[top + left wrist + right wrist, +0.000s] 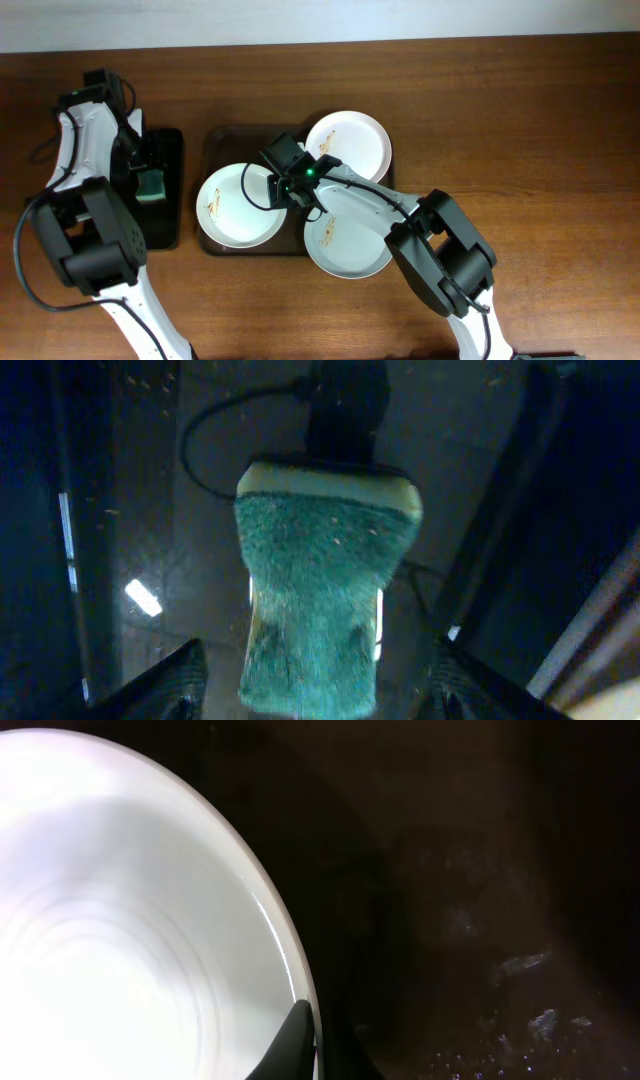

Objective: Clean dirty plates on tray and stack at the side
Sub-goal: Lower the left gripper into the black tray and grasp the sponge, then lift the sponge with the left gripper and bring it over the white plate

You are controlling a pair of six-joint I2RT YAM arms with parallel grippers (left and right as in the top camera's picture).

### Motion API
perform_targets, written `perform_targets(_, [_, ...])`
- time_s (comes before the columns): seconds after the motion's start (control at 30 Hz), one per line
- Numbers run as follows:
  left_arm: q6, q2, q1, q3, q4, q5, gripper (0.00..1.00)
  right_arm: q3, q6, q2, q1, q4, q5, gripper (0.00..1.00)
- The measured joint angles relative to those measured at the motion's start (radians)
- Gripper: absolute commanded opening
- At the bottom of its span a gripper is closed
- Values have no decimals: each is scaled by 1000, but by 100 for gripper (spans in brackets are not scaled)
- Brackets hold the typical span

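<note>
On the wooden table [520,120], all three plates [240,205] lie stained and unstacked on the tray [222,140], so nothing is done; left gripper [312,670] straddles the sponge [320,580] with jaws apart, right gripper [305,1045] is closed at one plate's rim.

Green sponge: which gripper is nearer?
Left. The left gripper hangs directly over the sponge on the black tray, fingers open either side of it. The right gripper is away at the rim of a plate on the brown tray.
</note>
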Motion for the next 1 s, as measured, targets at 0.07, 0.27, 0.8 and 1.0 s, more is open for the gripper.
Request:
perform_targets(0.07, [-10, 19, 0, 0, 2, -10, 56, 0, 0, 0, 0, 0, 0, 4])
perform_targets(0.27, [-26, 58, 0, 0, 28, -17, 33, 0, 0, 0, 0, 0, 0, 4])
perform_targets(0.8, [-32, 74, 0, 8, 19, -8, 1, 0, 1, 0, 0, 0, 0, 4])
perform_targets(1.0, [-32, 64, 0, 169, -149, 36, 1, 0, 0, 0, 0, 0, 0, 4])
